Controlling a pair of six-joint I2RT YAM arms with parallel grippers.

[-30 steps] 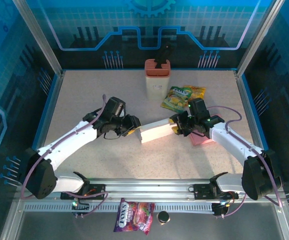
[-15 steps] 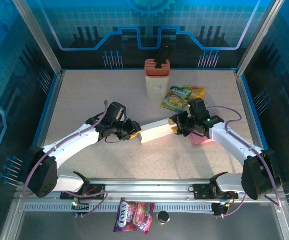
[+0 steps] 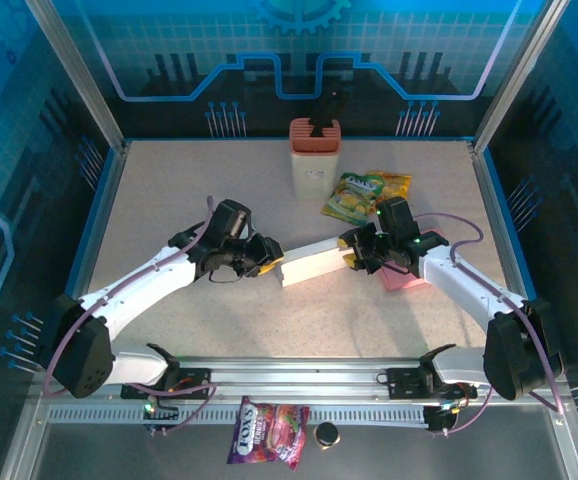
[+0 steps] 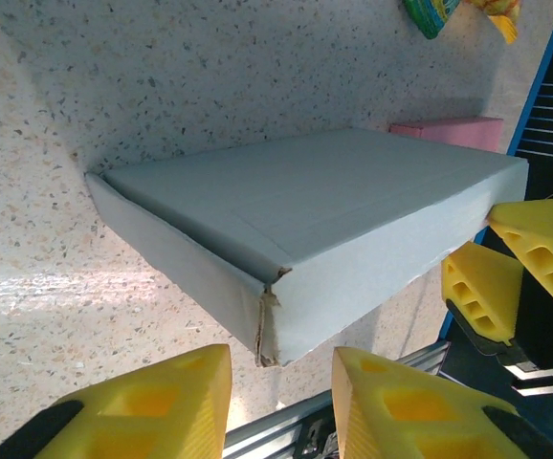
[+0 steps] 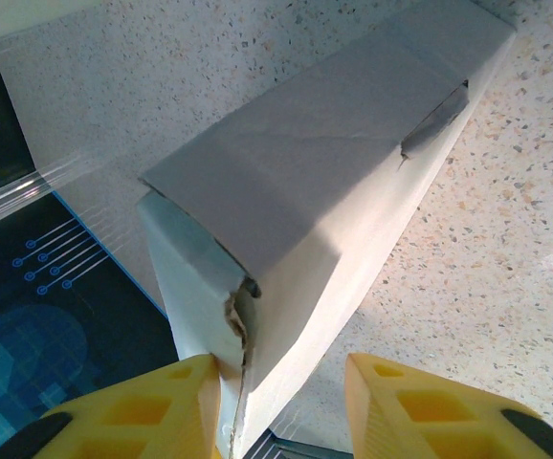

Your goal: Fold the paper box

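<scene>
The white paper box (image 3: 314,262) lies flat mid-table, lid down, between both arms. In the left wrist view the paper box (image 4: 334,191) has a torn near corner just ahead of my left gripper (image 4: 281,361), whose yellow fingers stand open and touch nothing. My left gripper (image 3: 267,257) sits at the box's left end. My right gripper (image 3: 352,255) is at the box's right end. In the right wrist view the paper box (image 5: 315,182) pokes its torn end corner into my right gripper (image 5: 281,373). Its left finger (image 5: 152,411) touches the corner; the right finger (image 5: 420,411) stays apart.
A pink-lidded white canister (image 3: 315,160) stands at the back. A yellow-green snack bag (image 3: 364,192) lies beside it. A pink flat block (image 3: 404,278) rests under my right arm. A candy bag (image 3: 269,430) and a small black cap (image 3: 326,434) lie off the table's front rail.
My left gripper dipped toward the box's left end, narrowed, then eased back a little and widened. The box and the right arm have stayed put.
</scene>
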